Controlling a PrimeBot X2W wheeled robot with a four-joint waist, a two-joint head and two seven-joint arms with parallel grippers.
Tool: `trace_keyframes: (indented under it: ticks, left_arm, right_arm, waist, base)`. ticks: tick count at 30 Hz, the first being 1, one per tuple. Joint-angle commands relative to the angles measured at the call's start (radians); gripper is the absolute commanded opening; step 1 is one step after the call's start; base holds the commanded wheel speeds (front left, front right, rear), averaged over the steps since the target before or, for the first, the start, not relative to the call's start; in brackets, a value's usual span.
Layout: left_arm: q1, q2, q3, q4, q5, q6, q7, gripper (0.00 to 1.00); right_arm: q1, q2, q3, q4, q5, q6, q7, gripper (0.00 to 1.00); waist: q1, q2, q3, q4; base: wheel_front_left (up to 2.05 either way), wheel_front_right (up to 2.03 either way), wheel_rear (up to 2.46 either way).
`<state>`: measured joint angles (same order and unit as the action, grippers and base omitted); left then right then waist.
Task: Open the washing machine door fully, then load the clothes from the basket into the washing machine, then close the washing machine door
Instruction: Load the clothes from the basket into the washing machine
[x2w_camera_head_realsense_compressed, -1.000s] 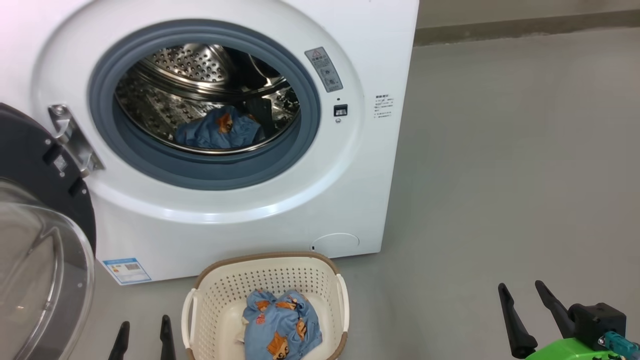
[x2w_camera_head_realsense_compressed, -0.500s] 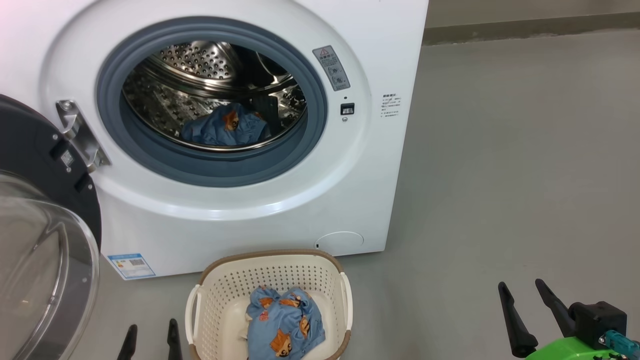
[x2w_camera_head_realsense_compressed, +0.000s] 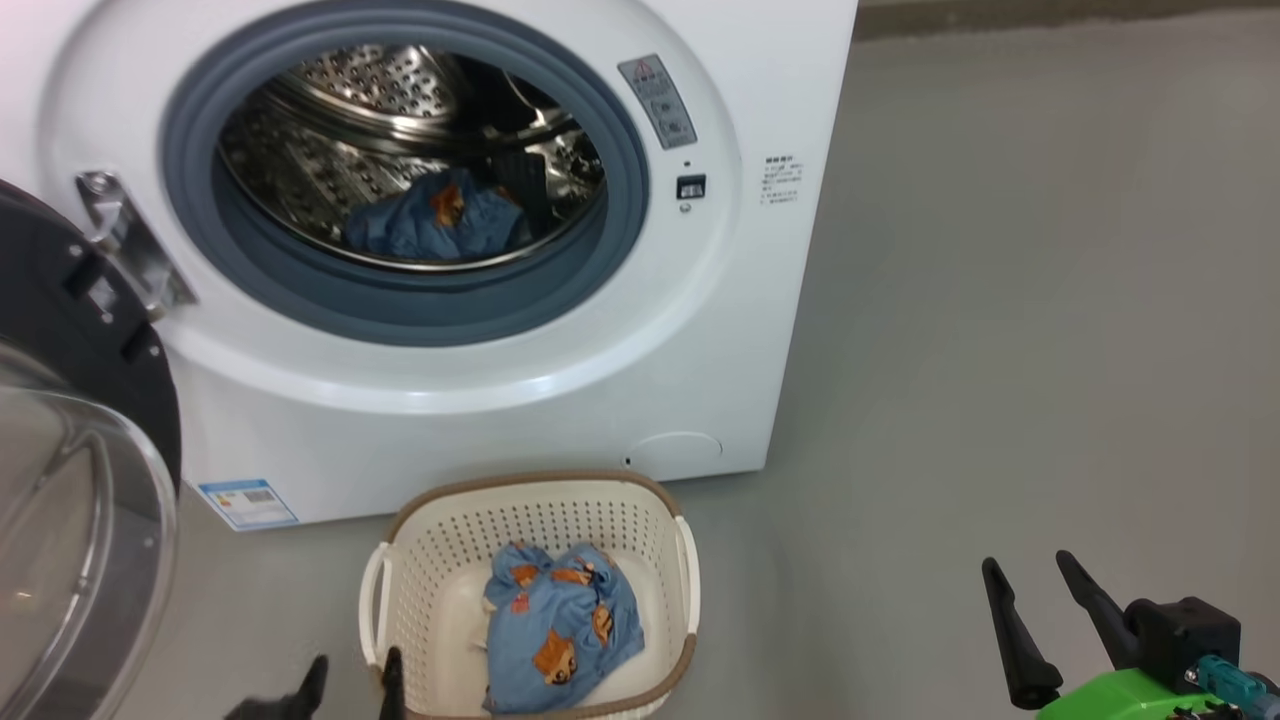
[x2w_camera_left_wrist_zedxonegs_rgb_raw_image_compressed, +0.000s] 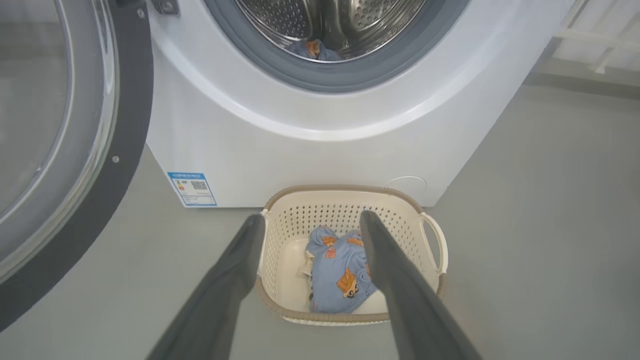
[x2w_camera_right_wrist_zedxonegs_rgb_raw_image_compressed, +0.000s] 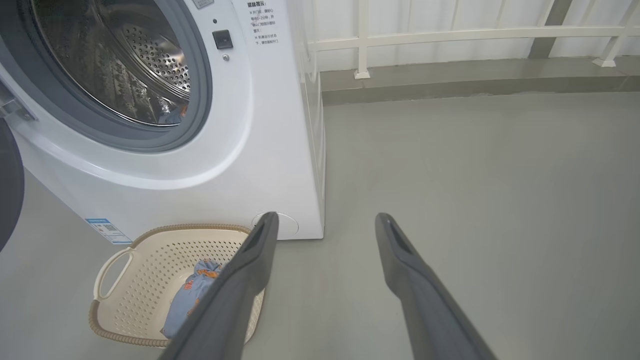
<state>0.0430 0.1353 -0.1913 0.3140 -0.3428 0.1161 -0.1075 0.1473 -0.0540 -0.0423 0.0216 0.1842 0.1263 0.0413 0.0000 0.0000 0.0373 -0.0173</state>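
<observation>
Left fingers (x2w_camera_left_wrist_zedxonegs_rgb_raw_image_compressed: 225, 285): spread, nothing between them. In the left wrist view they frame the basket (x2w_camera_left_wrist_zedxonegs_rgb_raw_image_compressed: 345, 189). One tip lies over its left wall and the other crosses the clothes (x2w_camera_left_wrist_zedxonegs_rgb_raw_image_compressed: 340, 275). In the head view you will find the left fingers (x2w_camera_head_realsense_compressed: 391, 680) at the bottom edge, at the basket's (x2w_camera_head_realsense_compressed: 520, 485) lower left corner. Whether a tip touches the rim cannot be told.

Right fingers (x2w_camera_right_wrist_zedxonegs_rgb_raw_image_compressed: 415, 290): spread, empty. In the right wrist view they point over the bare grey floor (x2w_camera_right_wrist_zedxonegs_rgb_raw_image_compressed: 500, 175), with the basket (x2w_camera_right_wrist_zedxonegs_rgb_raw_image_compressed: 150, 235) at lower left. In the head view the right fingers (x2w_camera_head_realsense_compressed: 1010, 640) sit at lower right, well apart from the basket.

Clothes (x2w_camera_head_realsense_compressed: 560, 625): a light blue bundle with orange-brown figures. It lies inside the basket, towards its right half. From the right wrist view the clothes (x2w_camera_right_wrist_zedxonegs_rgb_raw_image_compressed: 185, 300) are partly hidden by one finger.

Basket: on the floor (x2w_camera_head_realsense_compressed: 1000, 300), centre bottom of the head view, just in front of the washing machine (x2w_camera_head_realsense_compressed: 500, 420).

Washing machine door (x2w_camera_head_realsense_compressed: 50, 290): swung open at the left edge of the head view, hinged on the machine's left side. Its glass porthole bulges towards the lower left corner. The door (x2w_camera_left_wrist_zedxonegs_rgb_raw_image_compressed: 130, 125) also takes up the left of the left wrist view.

Drum (x2w_camera_head_realsense_compressed: 350, 130): steel, perforated, ringed by the grey-blue seal (x2w_camera_head_realsense_compressed: 400, 310). A garment of the same blue print (x2w_camera_head_realsense_compressed: 430, 220) lies at the bottom of the drum.

Blue label (x2w_camera_head_realsense_compressed: 247, 503): at the machine's lower left corner, between the door and the basket.
</observation>
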Motion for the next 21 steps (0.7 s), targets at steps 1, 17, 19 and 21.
trace_keyframes:
  ticks: [1,17,19,21]
  left_arm:
    - [-0.080,0.004,0.021,0.023,-0.016,-0.011,0.030,1.00]
    - [-0.540,-0.021,-0.057,0.520,-0.021,-0.127,0.159,1.00]
    - [-0.605,-0.022,-0.061,0.585,-0.021,-0.140,0.170,1.00]
    - [-0.666,-0.021,-0.065,0.648,-0.022,-0.150,0.187,1.00]
  right_arm:
    - [-0.055,-0.010,0.024,-0.029,0.004,0.004,-0.013,1.00]
    - [-0.201,0.002,0.056,0.002,0.032,0.004,-0.082,1.00]
    - [-0.225,0.002,0.062,0.009,0.038,0.004,-0.096,1.00]
    - [-0.250,0.003,0.067,0.015,0.044,0.004,-0.109,1.00]
  waist:
    - [0.0000,0.0000,0.043,-0.018]
    - [0.0000,0.0000,0.367,-0.144]
    - [0.0000,0.0000,0.419,-0.158]
    - [0.0000,0.0000,0.473,-0.170]
  base:
    - [0.00,0.00,0.00]
    - [0.00,0.00,0.00]
    - [0.00,0.00,0.00]
    - [0.00,0.00,0.00]
